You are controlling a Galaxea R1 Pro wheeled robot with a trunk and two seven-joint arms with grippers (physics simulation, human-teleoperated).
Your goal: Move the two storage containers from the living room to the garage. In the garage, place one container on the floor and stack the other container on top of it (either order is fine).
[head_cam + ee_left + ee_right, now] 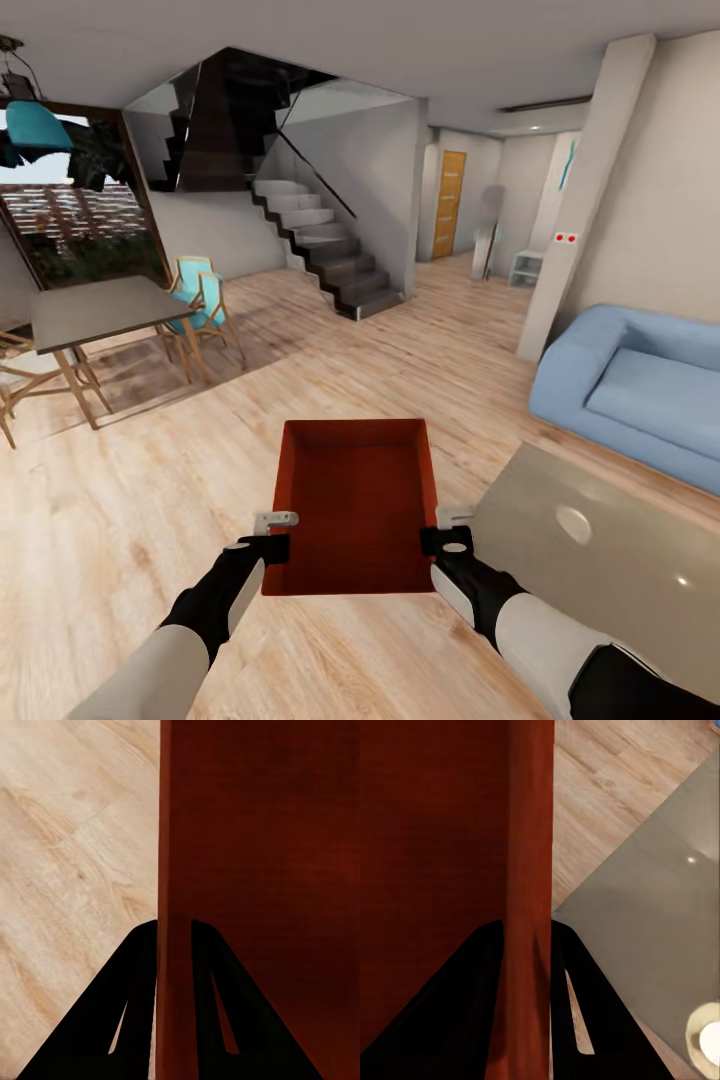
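Left gripper [275,533] is clamped on the left wall of the storage container [355,505], one finger inside the bin & one outside; the left wrist view shows both black fingers [120,1005] straddling that thin orange-red wall, pinched tight. Right gripper [447,530] does the same on the opp. wall, its fingers [592,997] either side of the rim, so the bin is held between both arms, open top up, roughly level, carried in front of the robot at about 6 o'clock in the head view, above the light wood floor [120,520]. It looks empty inside. Just beside the right arm, at approx. 4 o'clock, sits the glass coffee table [600,560]; the right wrist cam looks down past the bin wall onto its grey top. Blue sofa [630,385] is at 3 o'clock, stairs [325,250] at 12, dining table [95,310] w/ chairs at 9–10, an orange-brown door [450,205] far off at 1 o'clock. So we're in the living room, first bin picked up, the carry leg on hand; I see no 2nd bin here. Next, I'd judge: keep both grips firm & level, steer the base clear of the coffee table, head for the garage, then set the bin down on concrete.
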